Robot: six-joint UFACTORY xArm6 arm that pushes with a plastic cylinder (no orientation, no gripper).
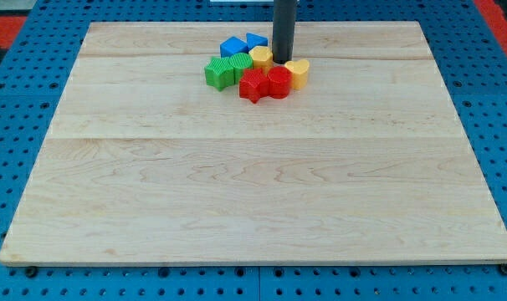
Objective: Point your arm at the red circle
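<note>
The red circle (279,82) sits in a tight cluster of blocks near the view's top centre of the wooden board (253,184). A red star (253,84) touches its left side and a yellow heart (298,73) touches its right. My tip (283,61) comes down from the view's top and ends just above the red circle, between a yellow block (261,57) and the yellow heart. The rod hides part of the board behind it.
Two green blocks (227,70) lie at the left of the cluster. Two blue blocks (243,43) lie at its top. The board rests on a blue perforated table (19,100).
</note>
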